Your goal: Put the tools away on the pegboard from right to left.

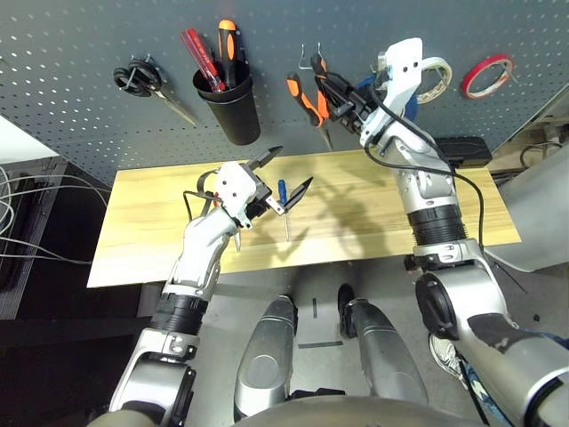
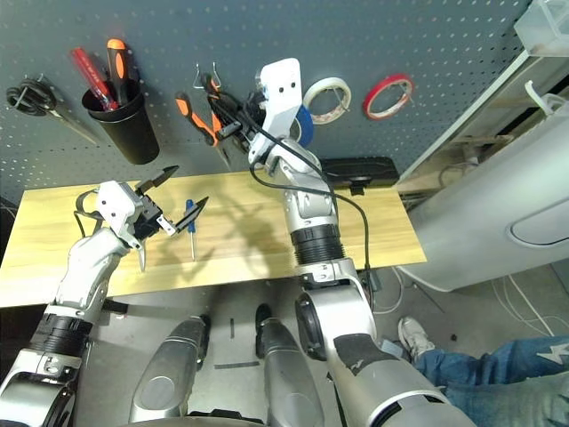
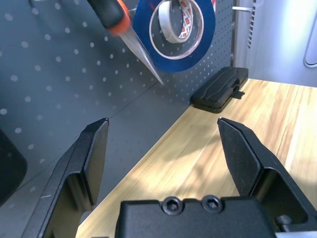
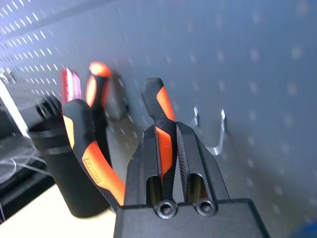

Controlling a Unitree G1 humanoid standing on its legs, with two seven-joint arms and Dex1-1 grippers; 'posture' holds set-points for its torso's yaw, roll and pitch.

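While the blue tape roll already hangs on the pegboard, my right fingers pinch one handle of the pliers just short of the hooks. Screwdriver lies on the surface beside my spread left fingers; black-handled scissors hang on the pegboard.

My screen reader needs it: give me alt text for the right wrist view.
The right claw is shut on one handle of the orange-and-black pliers, held up near a metal hook on the grey pegboard. A black cup of tools hangs beyond.
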